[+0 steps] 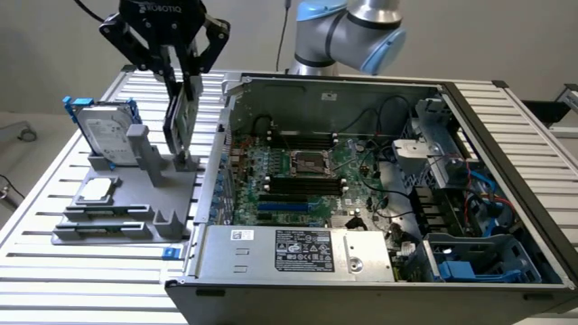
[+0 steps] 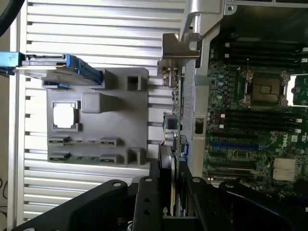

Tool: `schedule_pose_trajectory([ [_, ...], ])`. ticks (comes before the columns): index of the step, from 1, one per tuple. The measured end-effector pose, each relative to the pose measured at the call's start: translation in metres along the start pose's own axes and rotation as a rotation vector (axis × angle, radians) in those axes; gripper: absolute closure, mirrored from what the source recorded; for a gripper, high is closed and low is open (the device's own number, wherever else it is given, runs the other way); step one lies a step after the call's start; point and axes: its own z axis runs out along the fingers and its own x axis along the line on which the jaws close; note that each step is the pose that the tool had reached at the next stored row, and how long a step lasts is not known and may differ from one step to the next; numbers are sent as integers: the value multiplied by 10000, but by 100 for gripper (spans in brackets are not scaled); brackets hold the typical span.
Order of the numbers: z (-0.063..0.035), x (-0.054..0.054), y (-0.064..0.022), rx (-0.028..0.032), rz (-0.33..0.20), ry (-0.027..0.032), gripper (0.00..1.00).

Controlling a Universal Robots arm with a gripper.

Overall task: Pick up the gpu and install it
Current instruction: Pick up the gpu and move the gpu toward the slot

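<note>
One gpu (image 1: 177, 125) upright in one tool (image 1: 183, 84)

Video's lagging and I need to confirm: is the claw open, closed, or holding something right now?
Claw: closed on the gpu, gripping the upright card by its upper edge.

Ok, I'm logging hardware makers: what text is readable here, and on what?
"ROBOTIQ": white letters on the gripper body.
On the power supply label: too small to read.
On the hard drive label: too small to read.
On the gpu between the fingers: nothing legible.
</note>
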Motion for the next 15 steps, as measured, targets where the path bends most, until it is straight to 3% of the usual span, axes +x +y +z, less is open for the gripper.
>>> schedule_pose_trajectory([
  [10, -33, -451, -50, -10, 12, 270, 73],
  [15, -40, -675, -69, -14, 16, 342, 73],
])
